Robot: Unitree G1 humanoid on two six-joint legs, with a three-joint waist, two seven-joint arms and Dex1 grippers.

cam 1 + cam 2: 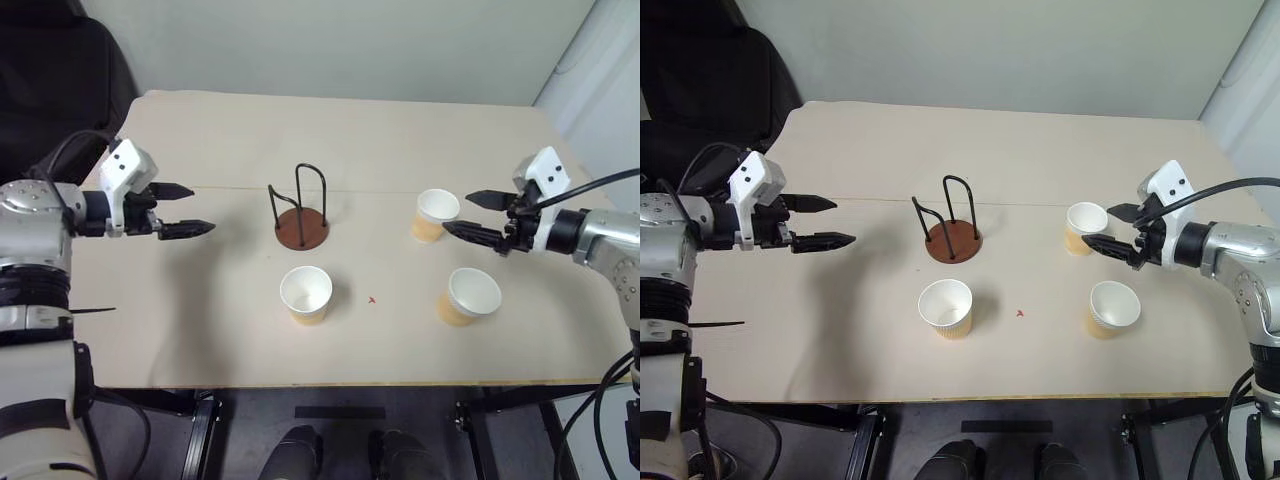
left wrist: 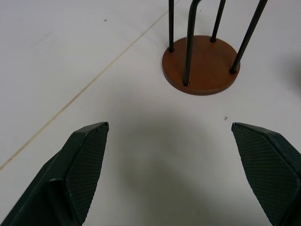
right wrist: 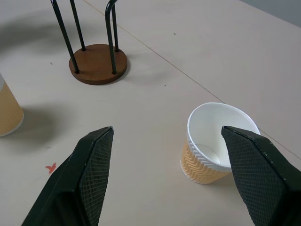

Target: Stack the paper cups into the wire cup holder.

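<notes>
wire cup holder [image 2: 200,63] loses its loop tops past the left wrist frame's edge; in the right wrist view a paper cup [image 3: 7,110] sits half cut off.

Bare table [image 1: 210,300] btwn left gripper [image 1: 190,210] & wire cup holder [image 1: 301,212]; cup [image 1: 435,216] just before right gripper [image 1: 468,214].

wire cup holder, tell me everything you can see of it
The wire cup holder is a round reddish-brown disc base, wood-like, with thin black wire loops rising upright from it, rounded at the top. It stands upright and empty near the middle of the table, just in front of the seam line. Nothing touches it: the nearest paper cup stands apart in front of it, and both grippers are clear of it.
</notes>
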